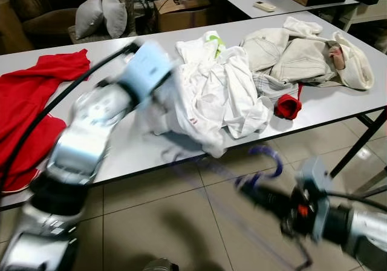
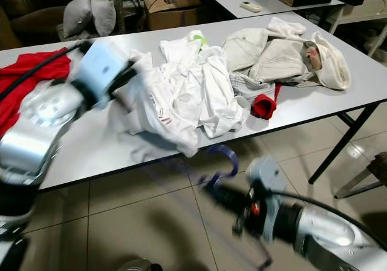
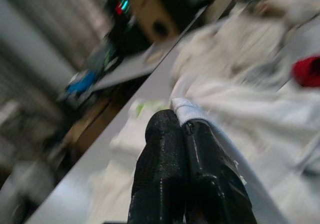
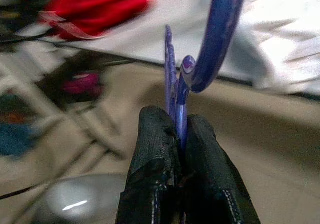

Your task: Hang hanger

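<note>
Two grippers are busy, and both arms smear with blur in the head views. Down low on the robot's right, the right gripper [image 4: 181, 134] has its black fingers [image 4: 155, 154] clenched hard on the stem of a purple hanger [image 4: 220, 34], whose curved hook rises just past the fingertips. From the head camera that hook [image 2: 225, 162] hangs in the air over the tiled floor [image 1: 181, 222], just in front of the near edge of the long grey table [image 1: 338, 101], below the draped cloth.

Up on the table, the left arm [image 1: 91, 132] stretches forward with its pale blue wrist toward a heap of white clothing [image 1: 217, 89]. At the left gripper [image 3: 182, 129], the two fingers [image 3: 160, 159] are pressed tight together, and a rolled white hem of that clothing lies right at their tips; whether the cloth is actually pinched between them, I cannot tell.

Beside the white heap, toward the robot's right, sits a cream jacket [image 1: 302, 53], with a small red piece [image 1: 288, 106] lying between the two piles near the table edge. A red garment [image 1: 30, 95] sprawls at the table's left end. Behind the table stand a cardboard box [image 1: 181, 11], grey cushions [image 1: 100, 14] and a second table carrying a remote control [image 1: 264, 6].
</note>
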### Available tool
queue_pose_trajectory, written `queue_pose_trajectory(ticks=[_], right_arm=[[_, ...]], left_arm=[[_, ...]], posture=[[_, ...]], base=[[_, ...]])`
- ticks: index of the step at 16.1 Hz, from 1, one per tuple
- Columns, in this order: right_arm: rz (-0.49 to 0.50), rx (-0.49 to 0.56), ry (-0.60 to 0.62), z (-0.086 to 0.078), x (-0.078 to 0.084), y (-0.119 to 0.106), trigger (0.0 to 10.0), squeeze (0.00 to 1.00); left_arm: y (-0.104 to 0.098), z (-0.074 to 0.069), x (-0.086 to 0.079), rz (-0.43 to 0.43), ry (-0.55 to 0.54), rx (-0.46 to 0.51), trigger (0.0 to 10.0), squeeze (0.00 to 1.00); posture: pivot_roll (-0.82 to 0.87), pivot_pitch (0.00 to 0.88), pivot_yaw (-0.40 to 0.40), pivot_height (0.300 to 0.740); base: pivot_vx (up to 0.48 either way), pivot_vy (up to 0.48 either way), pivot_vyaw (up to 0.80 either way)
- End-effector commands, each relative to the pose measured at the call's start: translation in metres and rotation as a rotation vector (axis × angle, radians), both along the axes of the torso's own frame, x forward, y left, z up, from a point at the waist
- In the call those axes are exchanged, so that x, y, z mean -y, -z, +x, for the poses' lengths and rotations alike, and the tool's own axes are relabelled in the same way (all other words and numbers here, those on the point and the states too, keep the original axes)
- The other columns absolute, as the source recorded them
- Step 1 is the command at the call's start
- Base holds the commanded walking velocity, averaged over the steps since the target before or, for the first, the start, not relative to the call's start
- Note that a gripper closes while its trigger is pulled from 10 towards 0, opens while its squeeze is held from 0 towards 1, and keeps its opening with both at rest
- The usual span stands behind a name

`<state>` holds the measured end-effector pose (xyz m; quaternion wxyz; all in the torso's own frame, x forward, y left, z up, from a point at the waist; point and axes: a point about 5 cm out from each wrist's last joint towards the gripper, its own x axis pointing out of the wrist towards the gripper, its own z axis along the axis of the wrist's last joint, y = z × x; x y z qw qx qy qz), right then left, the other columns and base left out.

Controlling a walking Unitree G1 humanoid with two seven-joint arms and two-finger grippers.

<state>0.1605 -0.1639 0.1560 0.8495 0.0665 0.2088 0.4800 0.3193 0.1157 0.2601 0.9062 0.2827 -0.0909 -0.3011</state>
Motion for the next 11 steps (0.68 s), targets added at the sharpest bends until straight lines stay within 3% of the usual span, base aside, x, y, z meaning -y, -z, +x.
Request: queue_pose_trajectory(ticks=[1,2,4,6,9,11], right_arm=[[0.041,-0.041,-0.055,-0.003,0.001,0.0,10.0,0.0],[0.06,-0.068,-0.061,-0.003,0.003,0.002,10.0,0.0],[0.149,-0.116,-0.08,-0.006,0.006,-0.004,10.0,0.0],[0.113,-0.106,-0.068,-0.009,0.011,-0.004,10.0,0.0],[-0.041,0.102,0.127,0.003,0.017,-0.006,10.0,0.0],[-0.056,0.2,0.283,0.006,0.015,-0.016,10.0,0.0]], left_arm=[[0.003,-0.002,0.013,0.023,0.089,-0.02,0.0,0.0],[0.007,-0.002,0.02,0.059,0.135,-0.026,0.0,0.0],[0.008,0.005,0.02,0.083,0.107,-0.009,0.0,0.0],[0.005,0.014,0.013,0.071,0.045,0.01,0.0,0.0],[-0.002,0.021,-0.005,0.048,-0.072,0.031,0.0,0.0],[-0.004,0.022,-0.018,0.077,-0.122,0.023,0.0,0.0]], posture=[[-0.03,0.014,0.072,0.74],[-0.03,0.015,0.073,0.74],[-0.03,0.008,0.074,0.74],[-0.04,0.003,0.072,0.74],[-0.03,0.0,0.074,0.74],[-0.04,0.0,0.085,0.74]], base=[[0.0,0.0,0.0],[0.0,0.0,0.0],[0.0,0.0,0.0],[0.0,0.0,0.0],[0.0,0.0,0.0],[0.0,0.0,0.0]])
